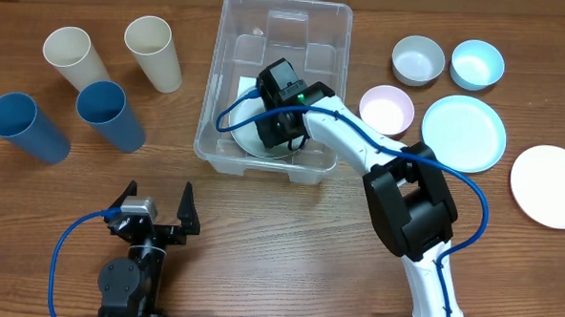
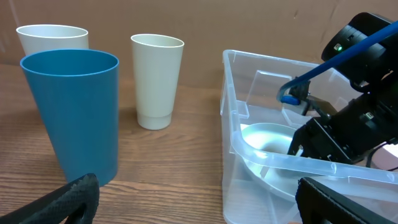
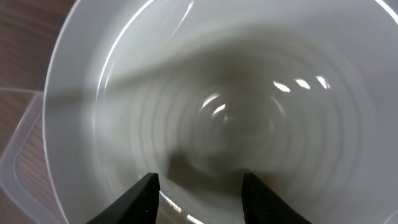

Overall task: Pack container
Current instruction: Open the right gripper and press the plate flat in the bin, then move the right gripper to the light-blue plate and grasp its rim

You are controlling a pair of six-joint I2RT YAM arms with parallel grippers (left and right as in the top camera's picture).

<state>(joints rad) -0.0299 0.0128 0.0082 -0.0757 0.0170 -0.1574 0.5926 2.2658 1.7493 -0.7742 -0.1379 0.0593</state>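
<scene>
The clear container (image 1: 233, 23) stands at the middle back of the table. A white plate (image 1: 248, 144) lies in its near end. My right gripper (image 1: 276, 130) reaches down into the container just above the plate. In the right wrist view its fingers (image 3: 199, 186) are apart over the plate (image 3: 249, 93), which fills the frame. My left gripper (image 1: 156, 207) is open and empty near the front left edge. The left wrist view shows its fingers (image 2: 199, 202), the container's rim (image 2: 231, 118), the plate (image 2: 264, 140) and the right gripper (image 2: 323, 140) inside.
Two cream cups (image 1: 69, 56) (image 1: 153, 50) and two blue cups (image 1: 26, 126) (image 1: 111, 115) stand at the left. At the right are a grey bowl (image 1: 419, 59), a light blue bowl (image 1: 478, 64), a pink bowl (image 1: 387, 109), a light blue plate (image 1: 463, 131) and a white plate (image 1: 549, 185).
</scene>
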